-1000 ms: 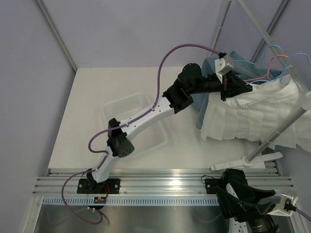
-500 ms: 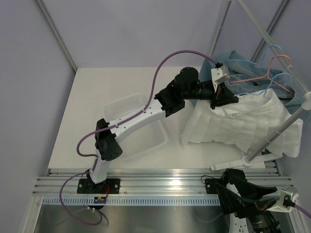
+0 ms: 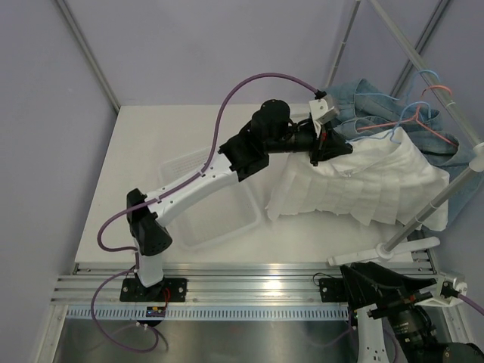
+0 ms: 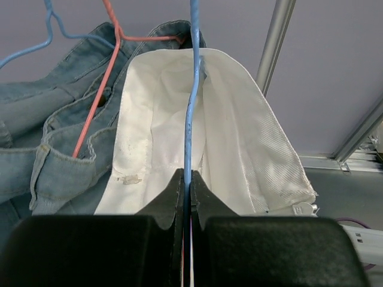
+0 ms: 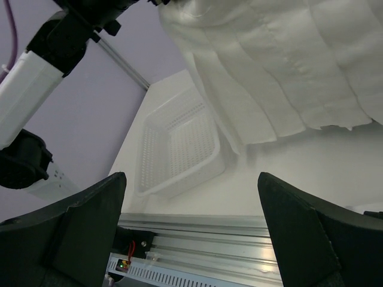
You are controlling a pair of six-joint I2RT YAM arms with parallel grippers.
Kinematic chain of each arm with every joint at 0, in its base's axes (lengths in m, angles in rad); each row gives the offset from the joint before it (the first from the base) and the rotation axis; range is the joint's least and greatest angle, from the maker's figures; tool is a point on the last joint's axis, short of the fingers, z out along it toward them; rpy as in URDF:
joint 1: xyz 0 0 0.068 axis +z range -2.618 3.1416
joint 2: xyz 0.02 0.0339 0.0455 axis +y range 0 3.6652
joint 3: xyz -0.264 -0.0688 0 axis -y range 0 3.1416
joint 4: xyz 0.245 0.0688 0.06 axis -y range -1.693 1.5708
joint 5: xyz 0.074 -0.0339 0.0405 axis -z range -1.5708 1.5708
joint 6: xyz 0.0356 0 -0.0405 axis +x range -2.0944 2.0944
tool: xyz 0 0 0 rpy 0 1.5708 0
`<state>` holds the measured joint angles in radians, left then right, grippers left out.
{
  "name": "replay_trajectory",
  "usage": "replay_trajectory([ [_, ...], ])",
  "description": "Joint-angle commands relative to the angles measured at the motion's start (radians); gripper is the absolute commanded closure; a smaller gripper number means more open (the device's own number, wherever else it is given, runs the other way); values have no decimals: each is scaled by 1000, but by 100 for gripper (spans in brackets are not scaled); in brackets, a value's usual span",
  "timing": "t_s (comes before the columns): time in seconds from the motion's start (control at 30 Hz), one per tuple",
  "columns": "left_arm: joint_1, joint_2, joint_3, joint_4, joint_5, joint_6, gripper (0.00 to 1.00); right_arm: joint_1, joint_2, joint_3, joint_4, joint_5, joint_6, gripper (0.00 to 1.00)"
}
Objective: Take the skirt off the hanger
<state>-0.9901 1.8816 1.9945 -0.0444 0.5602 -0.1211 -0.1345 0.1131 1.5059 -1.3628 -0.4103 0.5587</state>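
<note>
left wrist view: left gripper [image 4: 187, 179] clamped on blue hanger [image 4: 192, 89] wire
skirt position: on hanger, spread above surface [image 3: 151, 144]
handling: likely light, limp; hold firmer waistband
right gripper [image 5: 191, 203]: fingers apart

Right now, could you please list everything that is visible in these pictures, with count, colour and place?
skirt: one, white, pleated, hanging down to the table, right of centre
blue hanger: one, blue, inside the skirt's waist
pink hanger: one, pink, on the denim
light blue hanger: one, on the denim
denim garment: one, blue, behind the skirt
basket: one, white, on the table, left of the skirt
rack pole: one, grey, far right
table: one, white
left hand: one, black, shut on the blue hanger at the waist
right hand: one, black, near right edge, open
</note>
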Motion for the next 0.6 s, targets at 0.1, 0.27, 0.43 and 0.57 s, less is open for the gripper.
replay_trajectory([
  [0.1, 7, -252, -178, -63, -202, -76, 100, -11, 241, 5, -20, 21, -75, 1],
  [0.27, 10, -409, -305, -218, -275, -111, 100, -13, 440, 89, 119, -35, -103, 6],
  [0.43, 10, -558, -427, -273, -309, -120, 100, -13, 568, 158, 212, -103, -45, 8],
  [0.57, 10, -624, -457, -317, -304, -132, 100, -13, 592, 105, 376, -147, 44, 14],
])
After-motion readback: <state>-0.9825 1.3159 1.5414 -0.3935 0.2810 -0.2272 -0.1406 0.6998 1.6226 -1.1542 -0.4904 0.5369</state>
